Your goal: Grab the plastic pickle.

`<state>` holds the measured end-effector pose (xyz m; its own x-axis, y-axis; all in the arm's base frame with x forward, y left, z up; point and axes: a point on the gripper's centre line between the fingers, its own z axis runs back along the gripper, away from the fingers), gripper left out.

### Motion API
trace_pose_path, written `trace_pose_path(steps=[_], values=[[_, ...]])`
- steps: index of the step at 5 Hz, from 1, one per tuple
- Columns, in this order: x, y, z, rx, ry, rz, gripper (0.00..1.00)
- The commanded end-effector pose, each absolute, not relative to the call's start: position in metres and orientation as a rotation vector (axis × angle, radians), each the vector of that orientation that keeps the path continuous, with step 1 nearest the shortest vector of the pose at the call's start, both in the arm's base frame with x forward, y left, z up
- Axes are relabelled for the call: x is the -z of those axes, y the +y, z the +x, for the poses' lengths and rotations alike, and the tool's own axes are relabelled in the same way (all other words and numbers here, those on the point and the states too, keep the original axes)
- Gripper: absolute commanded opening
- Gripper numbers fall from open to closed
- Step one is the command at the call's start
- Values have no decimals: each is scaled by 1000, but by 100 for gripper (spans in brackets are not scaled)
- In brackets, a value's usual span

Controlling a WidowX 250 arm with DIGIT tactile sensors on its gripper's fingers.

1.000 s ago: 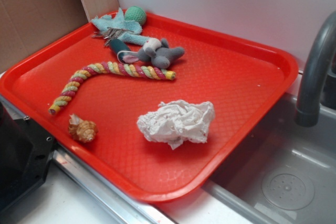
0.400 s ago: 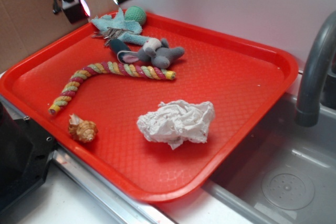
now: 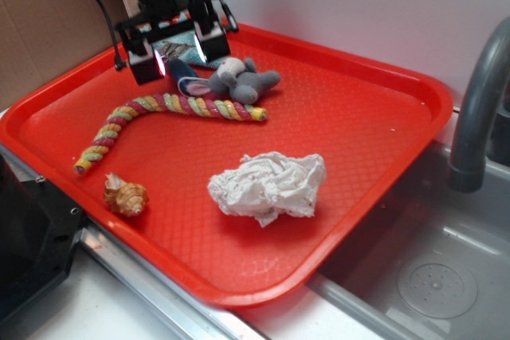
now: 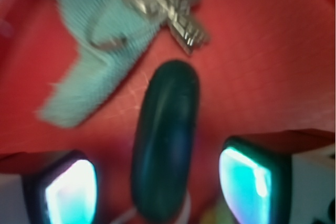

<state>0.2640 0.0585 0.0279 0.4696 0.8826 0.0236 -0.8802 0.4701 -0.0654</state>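
Gripper (image 4: 160,182) spread open with nothing held, plastic pickle (image 4: 165,140) lying lengthwise between its two pads, near the red tray's (image 3: 414,89) far left corner, keys (image 4: 168,3) and teal cloth (image 4: 100,40) just beyond, grey plush mouse (image 3: 243,79) beside.

We are seeing the plastic pickle (image 4: 165,145) as a small, stubby, dark green oblong with a smooth, slightly glossy skin and rounded ends. It is lying flat on its side, and in the wrist view its long axis is running from top to bottom, leaning slightly. In the exterior view most of the pickle (image 3: 177,68) is showing, at the far left part of the scene; the rest of it is sitting hidden there.
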Motion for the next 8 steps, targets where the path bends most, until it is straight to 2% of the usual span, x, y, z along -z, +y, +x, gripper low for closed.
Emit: trace_pose_path(steps=[1, 2, 3, 4, 5, 6, 7, 8], values=[[0, 63, 228, -1071, -45, -10, 0], [-9, 64, 187, -1026, -18, -26, 0], [-56, 73, 199, -836, 0, -107, 0], [-106, 75, 184, -713, -16, -132, 0], [-156, 62, 187, -569, -21, -108, 0], [-206, 44, 213, -385, -54, -99, 0], [-245, 25, 233, -143, -73, -81, 0], [-248, 11, 250, 107, -85, -116, 0]])
